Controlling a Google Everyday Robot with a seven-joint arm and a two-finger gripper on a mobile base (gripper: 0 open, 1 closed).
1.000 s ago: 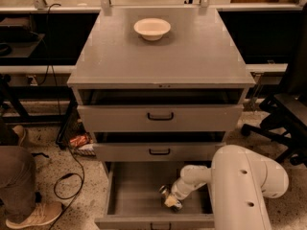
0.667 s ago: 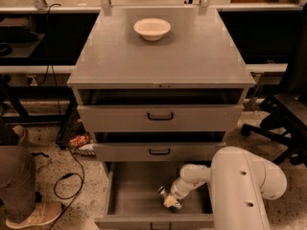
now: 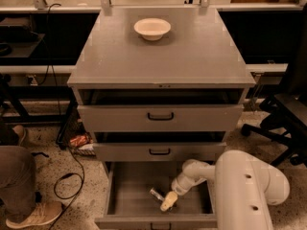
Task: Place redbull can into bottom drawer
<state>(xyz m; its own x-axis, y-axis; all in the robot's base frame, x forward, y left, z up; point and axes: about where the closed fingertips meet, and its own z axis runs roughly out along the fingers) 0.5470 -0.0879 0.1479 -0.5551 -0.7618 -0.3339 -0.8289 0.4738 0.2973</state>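
The bottom drawer (image 3: 132, 193) is pulled out and open at the foot of the grey cabinet. My white arm reaches down into it from the right. My gripper (image 3: 167, 201) is low inside the drawer, near its middle front. A small shiny silver thing, which looks like the redbull can (image 3: 156, 193), lies on the drawer floor right at the gripper's tip. I cannot tell whether the gripper holds it.
The two shallower drawers (image 3: 160, 117) above are slightly open. A white bowl (image 3: 152, 28) sits on the cabinet top (image 3: 163, 61). A person's leg and shoe (image 3: 26, 213) and a cable (image 3: 67, 181) are at the left on the floor. A black chair (image 3: 283, 116) stands at the right.
My gripper has shifted slightly down and to the left inside the bottom drawer, and the silver thing at its tip with it. Nothing else has moved.
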